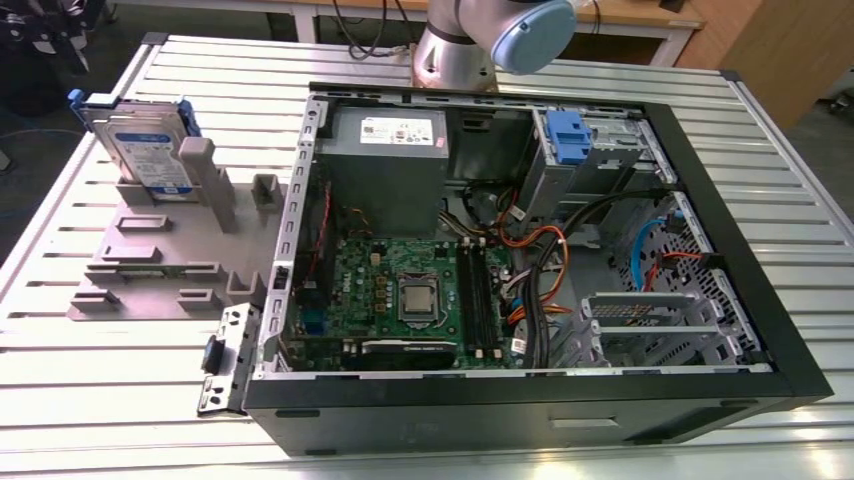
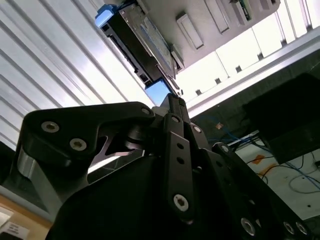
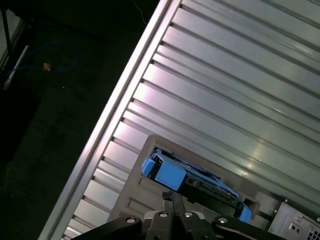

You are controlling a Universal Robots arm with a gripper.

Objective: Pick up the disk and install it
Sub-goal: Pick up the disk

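The disk (image 1: 140, 145), silver with a white-and-blue label and a blue frame, stands on edge in a grey slotted holder (image 1: 147, 270) on the exterior view's left. Both wrist views show it edge-on, with its blue frame end (image 3: 170, 174) toward the camera. My gripper (image 3: 167, 199) hovers apart from the disk (image 2: 142, 42), its black fingers (image 2: 176, 107) pressed together with nothing between them. The fingertips point at the disk's blue end.
An open black computer case (image 1: 747, 250) lies on the slatted metal table (image 1: 80, 400), to the holder's right in the exterior view. Inside are a grey power supply (image 1: 387, 165), a motherboard (image 1: 400, 290), cables and a drive bay with a blue clip (image 1: 567, 135). The arm's base (image 1: 461, 50) stands behind the case.
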